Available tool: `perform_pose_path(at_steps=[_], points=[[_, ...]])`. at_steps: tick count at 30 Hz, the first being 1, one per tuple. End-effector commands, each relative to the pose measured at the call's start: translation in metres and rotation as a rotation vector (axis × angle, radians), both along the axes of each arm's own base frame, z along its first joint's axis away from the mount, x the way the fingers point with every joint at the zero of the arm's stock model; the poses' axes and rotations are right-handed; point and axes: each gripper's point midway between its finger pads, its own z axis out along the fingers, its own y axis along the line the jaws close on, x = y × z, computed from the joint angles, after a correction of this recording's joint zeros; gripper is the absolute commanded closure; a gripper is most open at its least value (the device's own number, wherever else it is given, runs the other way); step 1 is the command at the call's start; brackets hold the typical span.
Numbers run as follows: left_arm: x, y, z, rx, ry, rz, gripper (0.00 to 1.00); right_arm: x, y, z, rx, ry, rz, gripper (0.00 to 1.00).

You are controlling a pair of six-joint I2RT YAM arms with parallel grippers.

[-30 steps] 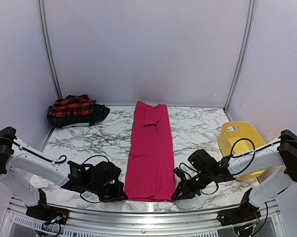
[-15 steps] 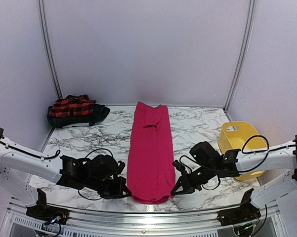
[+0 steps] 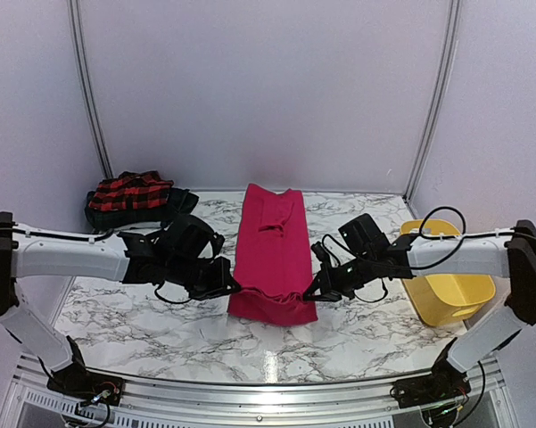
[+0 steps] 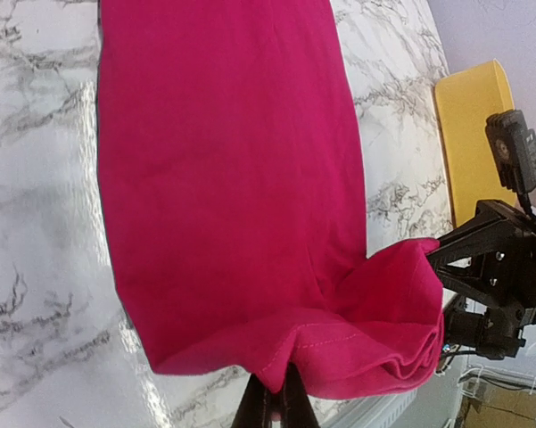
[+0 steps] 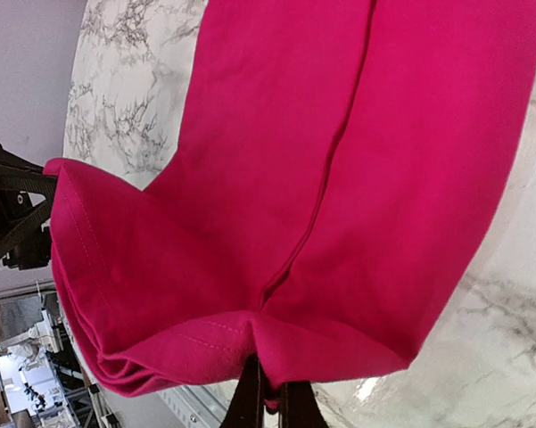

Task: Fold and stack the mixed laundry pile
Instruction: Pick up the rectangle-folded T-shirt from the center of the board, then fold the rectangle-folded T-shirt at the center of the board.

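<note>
Magenta-pink garment (image 3: 269, 234) lies at desk (image 3: 346, 205) centre; left end effector (image 3: 235, 287) and right end effector (image 3: 309, 294) each clamp a corner of its 6 o'clock hem. Folding step, I judge: next, carry hem evenly toward 12 o'clock.

Bright, even, diffuse light from overhead; walls read faintly lilac. Shadows on the glossy tabletop (image 3: 366, 343) are soft and faint, with a white glare patch near its front edge. Wrist views: glare streaks on the marble beside the pink garment (image 4: 223, 178); fabric sharp and saturated; own jaws at the bottom edge dark and blurred. The top view bends the wall posts (image 3: 87, 98) slightly.
</note>
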Motion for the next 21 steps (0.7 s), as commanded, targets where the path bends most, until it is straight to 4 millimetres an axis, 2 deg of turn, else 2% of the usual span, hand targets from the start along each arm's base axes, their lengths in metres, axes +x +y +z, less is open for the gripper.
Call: perform_pose_path(at_steps=[1, 4, 14, 21], points=[[0.030, 0.000, -0.007, 0.055, -0.033, -0.030, 1.00, 0.050, -0.004, 0.000, -0.021, -0.089, -0.010, 1.00], [0.056, -0.004, -0.008, 0.057, -0.041, -0.018, 1.00, 0.084, -0.005, 0.004, -0.018, -0.120, -0.020, 1.00], [0.146, -0.011, -0.008, 0.045, -0.085, 0.037, 1.00, 0.176, -0.010, 0.006, -0.012, -0.172, -0.066, 1.00], [0.194, -0.009, -0.017, 0.032, -0.086, 0.071, 1.00, 0.233, -0.015, -0.001, 0.015, -0.182, -0.106, 1.00]])
